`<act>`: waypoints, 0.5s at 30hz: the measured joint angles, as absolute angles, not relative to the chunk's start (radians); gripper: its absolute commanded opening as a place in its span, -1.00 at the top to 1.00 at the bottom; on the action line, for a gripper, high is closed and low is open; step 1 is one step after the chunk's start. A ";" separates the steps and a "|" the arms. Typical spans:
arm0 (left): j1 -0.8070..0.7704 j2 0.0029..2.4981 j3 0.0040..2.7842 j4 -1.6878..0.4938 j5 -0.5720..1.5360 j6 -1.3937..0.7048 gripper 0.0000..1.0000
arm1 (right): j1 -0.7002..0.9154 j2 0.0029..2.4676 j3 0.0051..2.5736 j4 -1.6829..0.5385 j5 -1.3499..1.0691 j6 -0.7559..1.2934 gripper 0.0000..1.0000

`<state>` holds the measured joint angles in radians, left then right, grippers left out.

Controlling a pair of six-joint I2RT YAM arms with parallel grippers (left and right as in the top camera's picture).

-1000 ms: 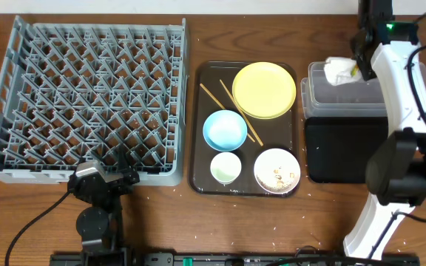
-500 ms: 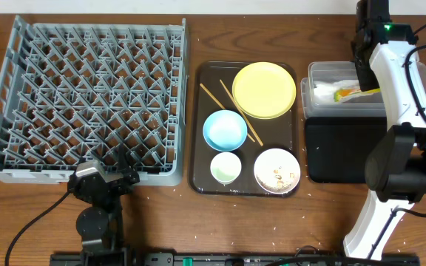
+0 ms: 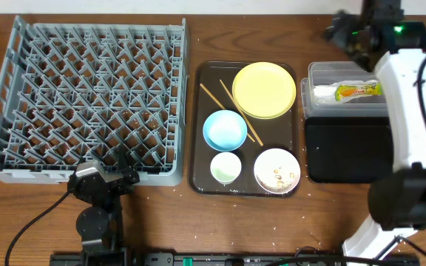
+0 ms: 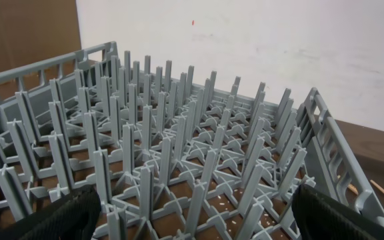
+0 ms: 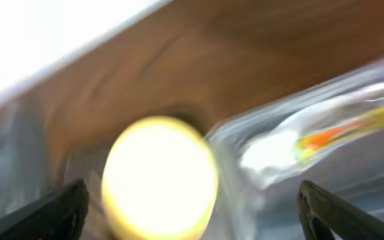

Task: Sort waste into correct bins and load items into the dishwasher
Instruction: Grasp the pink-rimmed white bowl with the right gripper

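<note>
In the clear tub (image 3: 309, 81) at your right, the wrapper (image 3: 348, 91) lay alone, so you had one piece of waste sorted. Your right pincer (image 3: 344, 31) hung off the tub's far corner, fingers spread and empty; your left pincer (image 4: 197, 197) sat parted by the rack (image 3: 87, 96). Left for you, by my judgement: the scraps (image 3: 278, 176) in the white bowl (image 3: 267, 164), then plate (image 3: 264, 89), blue bowl (image 3: 225, 129), cup (image 3: 225, 168) and chopsticks (image 3: 251, 130), all on the brown tray (image 3: 202, 159), none racked.

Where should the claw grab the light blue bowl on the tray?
Pinch the light blue bowl by its left rim, coming straight down, one finger inside, one outside. It sits upright and open, and that side is free: a chopstick lies along its right, the small cup just below, the yellow plate above right.
</note>
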<state>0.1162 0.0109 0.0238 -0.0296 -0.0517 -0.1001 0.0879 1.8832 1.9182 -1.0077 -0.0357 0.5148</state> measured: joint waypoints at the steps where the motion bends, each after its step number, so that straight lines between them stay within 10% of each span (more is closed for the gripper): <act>1: 0.116 0.011 0.024 -0.030 -0.052 -0.100 -0.86 | 0.119 1.880 1.919 -1.043 -0.067 0.470 -0.84; 15: 0.116 0.011 0.024 -0.029 -0.052 -0.100 -0.86 | 0.513 1.959 1.677 -1.289 -0.160 0.413 -0.18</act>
<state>0.1162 0.0109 0.0238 -0.0292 -0.0517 -0.0998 0.5125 1.9587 1.6772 -1.2888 -0.1604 0.4133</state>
